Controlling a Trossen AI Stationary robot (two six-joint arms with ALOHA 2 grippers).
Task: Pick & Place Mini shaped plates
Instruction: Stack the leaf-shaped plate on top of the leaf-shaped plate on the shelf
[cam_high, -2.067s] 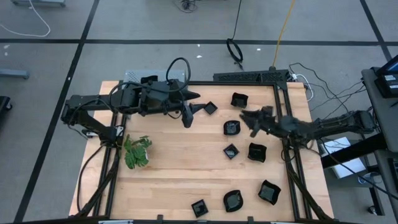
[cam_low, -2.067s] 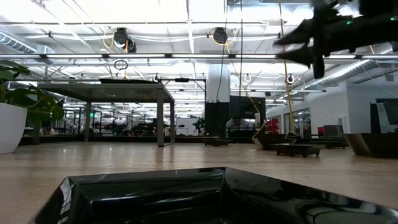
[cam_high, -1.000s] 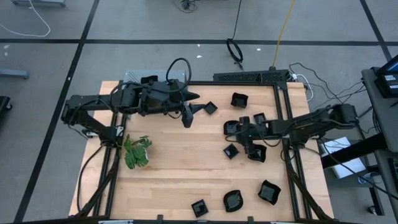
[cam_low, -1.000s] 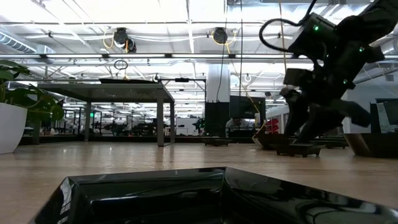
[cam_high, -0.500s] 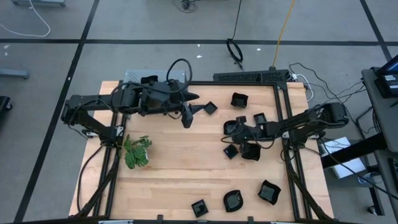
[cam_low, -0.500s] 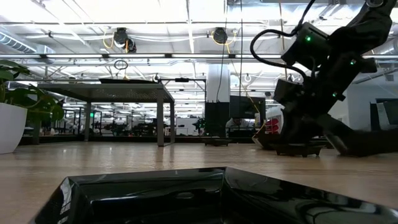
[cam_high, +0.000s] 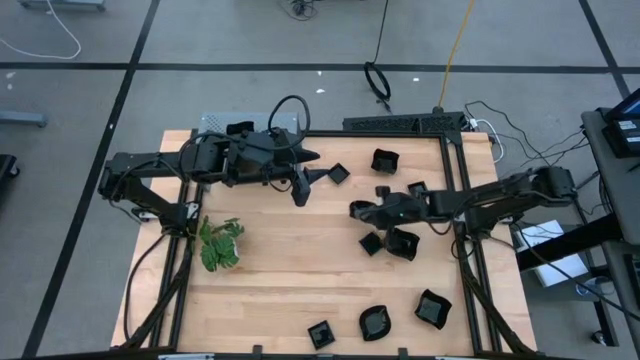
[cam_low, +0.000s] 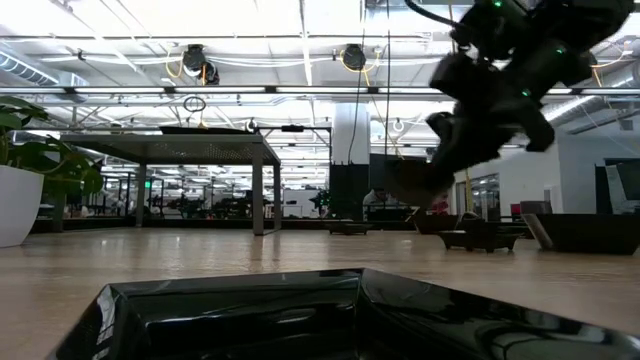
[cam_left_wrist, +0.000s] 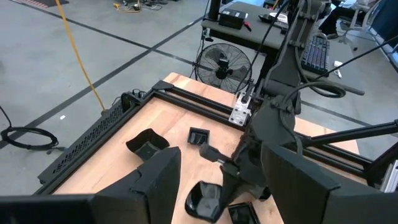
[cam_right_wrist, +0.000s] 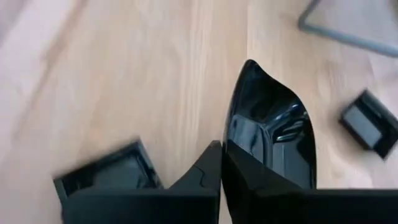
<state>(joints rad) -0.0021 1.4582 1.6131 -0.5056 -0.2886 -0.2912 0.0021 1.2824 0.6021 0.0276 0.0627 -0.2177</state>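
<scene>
The right gripper (cam_high: 358, 210) pinched a glossy black plate (cam_right_wrist: 270, 137) by its rim, the dish jutting forward past the fingertips, lifted off the table (cam_high: 280, 270). A square plate (cam_right_wrist: 109, 174) lay below, partly hidden. The left gripper (cam_high: 312, 165) hung wide apart, empty.

Bright ceiling lights, motion-blurred right wrist view, glossy reflections
</scene>
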